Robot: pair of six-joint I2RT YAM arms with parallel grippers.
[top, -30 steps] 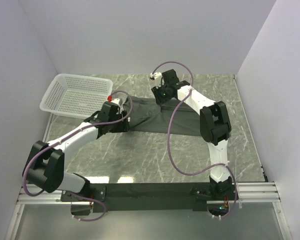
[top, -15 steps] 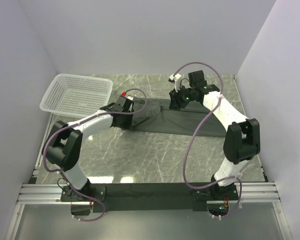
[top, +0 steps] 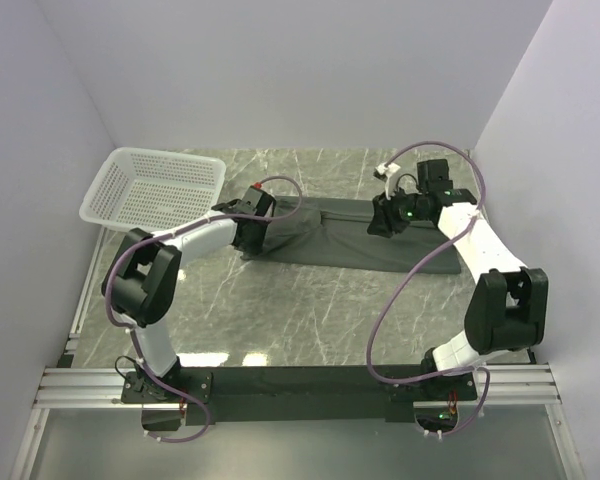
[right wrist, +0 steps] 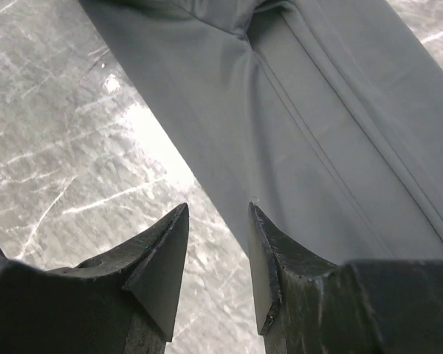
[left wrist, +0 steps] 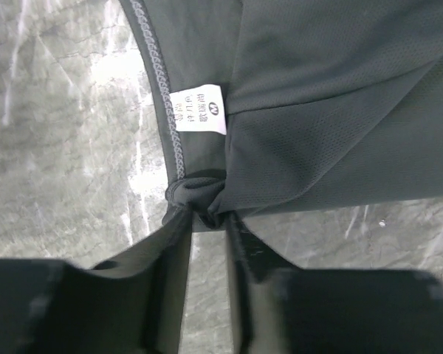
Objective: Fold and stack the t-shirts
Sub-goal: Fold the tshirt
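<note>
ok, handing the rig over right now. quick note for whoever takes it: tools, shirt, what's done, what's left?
Left tool: shut on a bunched bit of the t-shirt at its left end, next to the white label.
Right tool: open, holding nothing, poised over the shirt's edge toward its right end.
Shirt: lies on the table as a long narrow band across the far side. The white basket sits far left, apart from it.
Done: it looks folded lengthwise.
Left: fold the band short and set it down as the stack. Only one shirt is in view.
</note>
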